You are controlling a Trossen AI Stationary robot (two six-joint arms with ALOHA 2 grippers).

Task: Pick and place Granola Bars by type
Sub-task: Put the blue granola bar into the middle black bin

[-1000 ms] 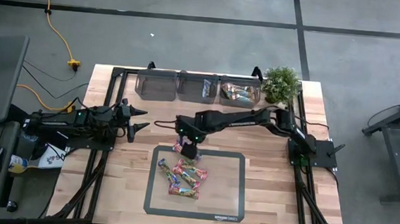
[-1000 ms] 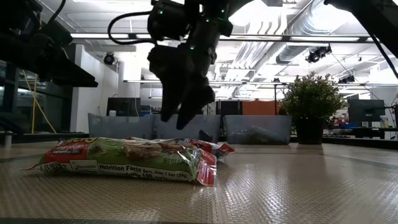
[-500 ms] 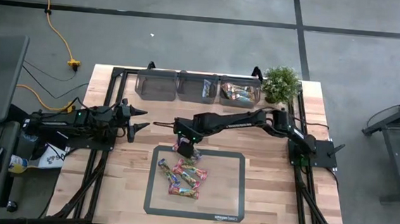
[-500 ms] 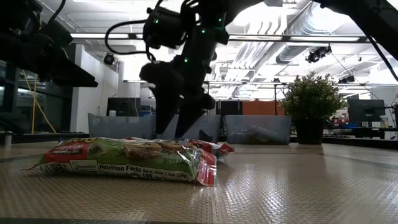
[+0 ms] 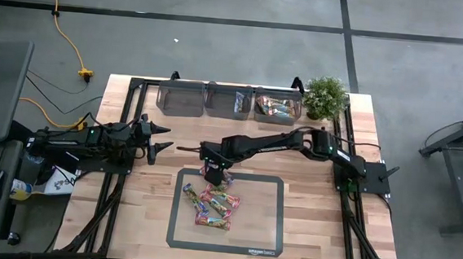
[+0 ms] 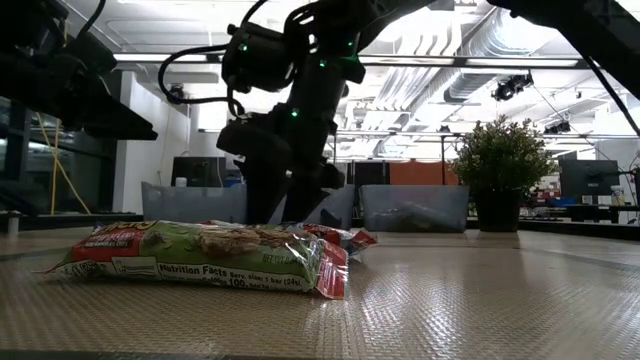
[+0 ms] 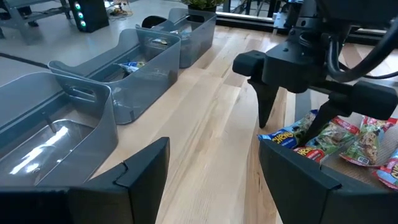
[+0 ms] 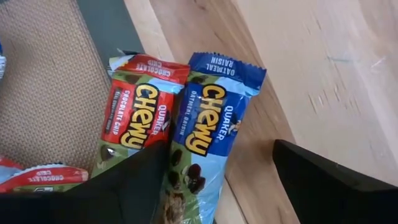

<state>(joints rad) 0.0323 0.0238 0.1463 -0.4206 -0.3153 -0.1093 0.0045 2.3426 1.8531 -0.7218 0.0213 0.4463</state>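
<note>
Several granola bars (image 5: 212, 202) lie in a loose pile on the dark-edged mat (image 5: 265, 230). A blue bar (image 8: 199, 130) and a red bar (image 8: 137, 115) lie side by side at the mat's far-left corner, the blue one partly on the wood. My right gripper (image 8: 224, 186) is open, low over them and pointing down. One finger stands over the red bar's end, the other over bare wood, with the blue bar (image 7: 283, 137) between them. In the low view a green-tan bar (image 6: 190, 255) fronts the pile. My left gripper (image 7: 217, 171) waits open over the table's left side.
Three grey bins stand along the far edge: the left one (image 5: 182, 97), the middle one (image 5: 225, 99) with a blue bar inside, the right one (image 5: 287, 101) with green-tan bars. A potted plant (image 5: 325, 97) stands at the far-right corner. Bare wood lies between mat and bins.
My right gripper has come down toward the bars at the mat's far-left corner and shifted slightly toward the table's left edge. Its fingers now reach down behind the pile in the low view. The bars have stayed where they were.
</note>
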